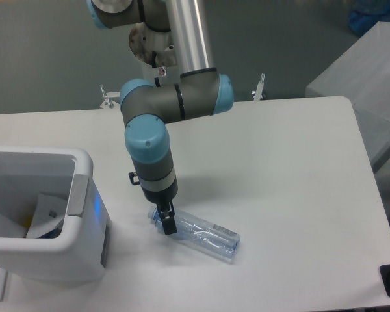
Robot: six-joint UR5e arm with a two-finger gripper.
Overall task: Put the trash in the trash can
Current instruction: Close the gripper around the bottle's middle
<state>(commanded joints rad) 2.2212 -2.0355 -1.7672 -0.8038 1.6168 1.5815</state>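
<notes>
Bottle (198, 232) lies on its side on the white table (292, 195), near the front edge, cap end pointing left toward the bin (49, 218). It is clear and blue-tinted; its outline against the table is faint.

Gripper (167, 221) is coming down above the bottle's neck end, seen almost edge-on. Only one dark finger is distinct; the other is hidden behind it. The fingers are apart, not closed on the bottle; cannot tell whether they touch it.

Arm (149, 156) comes down from above, its upper links cut off by the top edge of the frame.

Bin stands at the left, partly cut off by the left edge. Inside it, white and yellow scraps (32, 218) show, too jumbled to identify; the paper wrapper cannot be picked out.
</notes>
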